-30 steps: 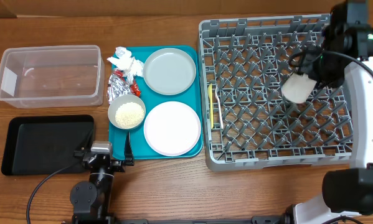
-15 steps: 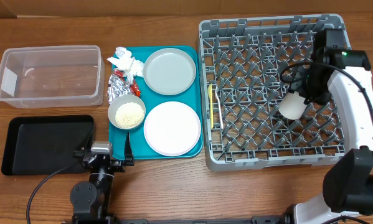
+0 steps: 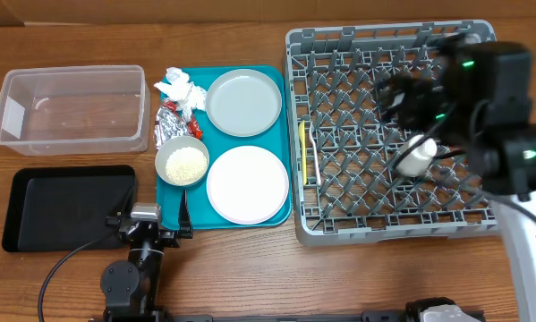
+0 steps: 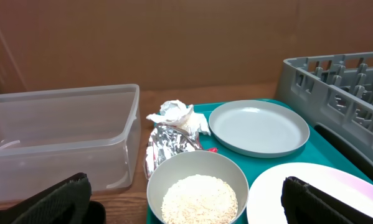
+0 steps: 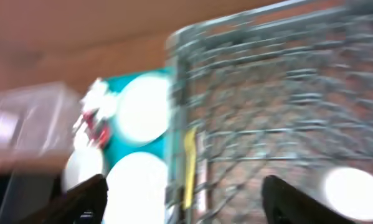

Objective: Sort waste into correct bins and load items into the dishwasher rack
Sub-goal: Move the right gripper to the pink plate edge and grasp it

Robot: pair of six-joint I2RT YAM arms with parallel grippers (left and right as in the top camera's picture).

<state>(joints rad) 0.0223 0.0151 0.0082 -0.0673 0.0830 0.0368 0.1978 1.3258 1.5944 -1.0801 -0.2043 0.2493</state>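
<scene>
Overhead: noting small white cup [image 3: 417,157] lying inside dishwasher rack [image 3: 375,229], right of frame; right pincer [image 5: 186,198] gaping wide, gripping nothing; left pincer [image 4: 186,204] likewise.

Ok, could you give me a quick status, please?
Left claw open, by the teal tray. Right claw open over the rack; cup in rack, not held. No obstruction seen.
</scene>
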